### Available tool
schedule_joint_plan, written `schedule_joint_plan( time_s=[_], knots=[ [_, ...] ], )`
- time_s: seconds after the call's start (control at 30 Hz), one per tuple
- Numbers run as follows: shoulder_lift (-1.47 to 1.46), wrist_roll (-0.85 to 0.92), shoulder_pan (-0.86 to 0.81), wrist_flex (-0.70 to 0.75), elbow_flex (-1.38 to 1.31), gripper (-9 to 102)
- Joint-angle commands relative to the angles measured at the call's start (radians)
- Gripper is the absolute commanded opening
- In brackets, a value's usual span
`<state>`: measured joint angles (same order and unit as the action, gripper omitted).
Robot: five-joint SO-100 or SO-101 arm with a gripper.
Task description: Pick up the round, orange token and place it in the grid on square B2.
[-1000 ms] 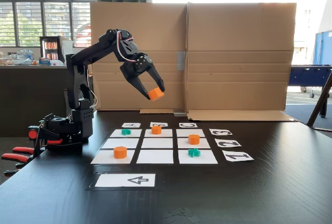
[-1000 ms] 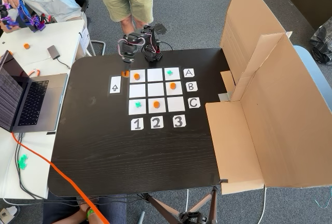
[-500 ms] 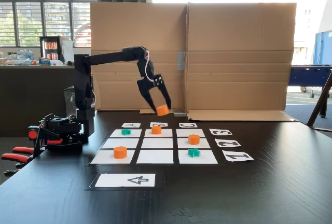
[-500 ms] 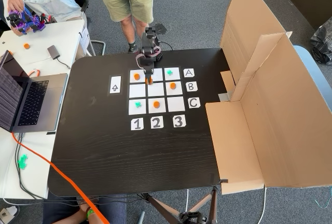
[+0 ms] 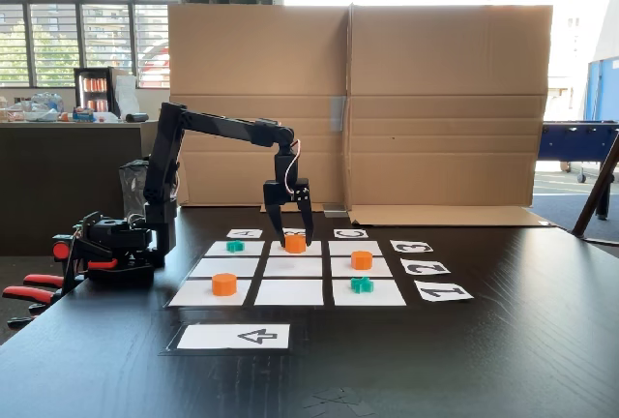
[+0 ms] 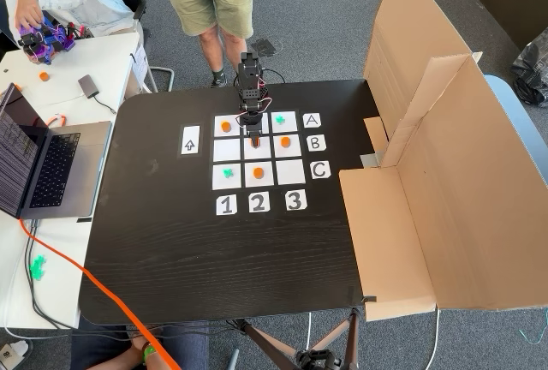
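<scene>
The orange token (image 5: 295,243) sits upright between the gripper's (image 5: 293,242) fingers, over square B2 (image 6: 256,148) in the grid (image 6: 226,149).

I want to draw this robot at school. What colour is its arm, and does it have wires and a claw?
The arm is all black, made of slim boxy links on a black base. Thin red and white wires loop near the wrist. Its end effector has two pointed black fingers, like a small claw.
</scene>
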<state>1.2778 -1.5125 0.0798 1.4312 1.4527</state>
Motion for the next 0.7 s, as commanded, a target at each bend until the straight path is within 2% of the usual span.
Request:
schedule_joint_plan(
  time_s=[0.0,0.57,0.67],
  knots=[
    [-0.003,-0.014,0.0,-0.012,0.005,-1],
    [-0.028,-0.025,-0.026,-0.064,0.071,0],
    [-0.028,-0.032,-0.037,-0.064,0.089,24]
  ],
)
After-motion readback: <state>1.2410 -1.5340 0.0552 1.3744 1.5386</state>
